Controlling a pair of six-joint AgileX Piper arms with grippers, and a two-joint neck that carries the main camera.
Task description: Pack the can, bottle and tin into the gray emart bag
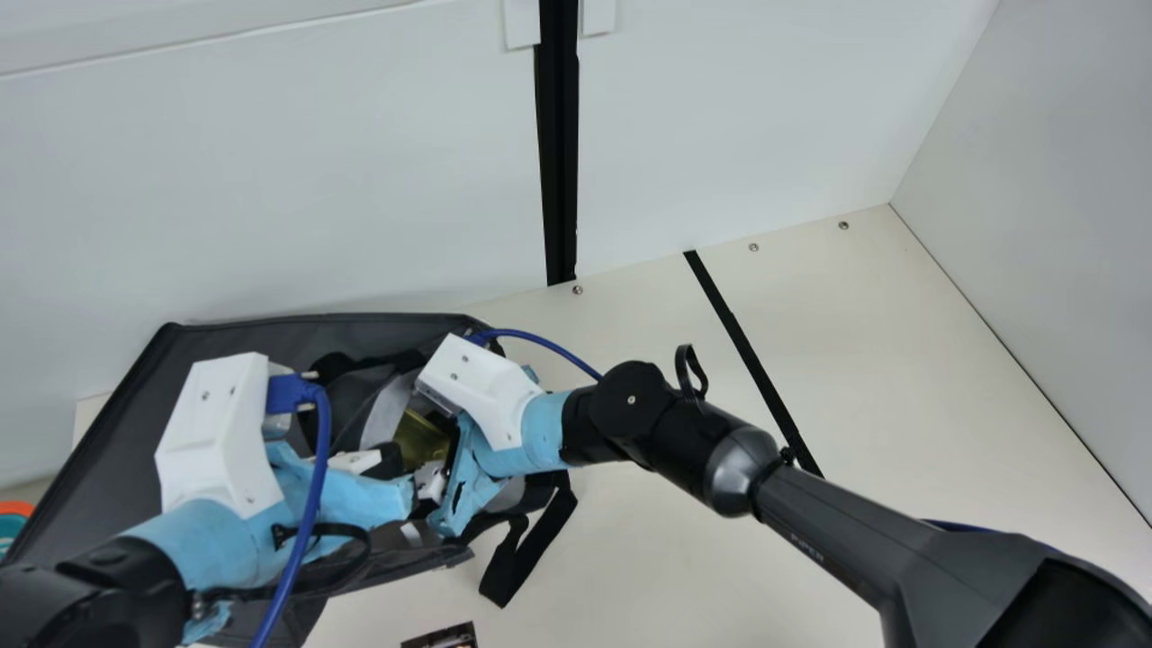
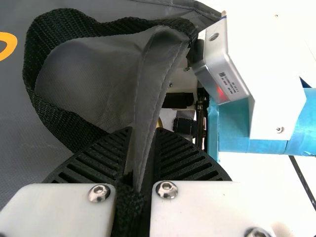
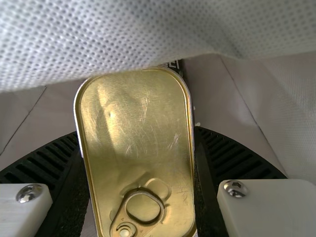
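**Tin (image 3: 138, 123) between the right gripper's (image 1: 432, 481) fingers, inside the gray bag (image 1: 85, 459); left gripper (image 1: 389, 461) on the bag's edge.**

Right gripper: parted to the tin's width, one black ribbed finger against each long side. Tin's gold lid faces the wrist camera, ring pull (image 3: 143, 210) near the wrist end. Pale lining (image 3: 148, 34) hangs across the tin's opposite end. Dark printed edge (image 3: 175, 65) peeks out just past that end; view's poor there, might be another item or just the tin's side.

Left gripper: nearly closed, a fold of the gray bag's fabric (image 2: 158, 94) pinched between the fingers. Black strap (image 2: 37, 94) loops beside that fold, with black webbing running down between the white finger mounts (image 2: 57, 210). Right arm's wrist camera (image 2: 224, 74) is near the fold.

Main view: both wrists angle in over the gray bag's mouth from opposite sides, blue wrap (image 1: 544, 432) on each. Tin's gold shows down between them. Gray bag is spread out on the cream table (image 1: 666, 549), its back edge by the white panel (image 1: 270, 180). Another black strap (image 1: 526, 553) trails onto the table at the right arm's side.

Further out: dark printed item (image 1: 441, 637) at the near edge of view, orange-and-teal item (image 1: 13, 520) at the far left, black strip (image 1: 751, 355) across the table beyond the right arm.
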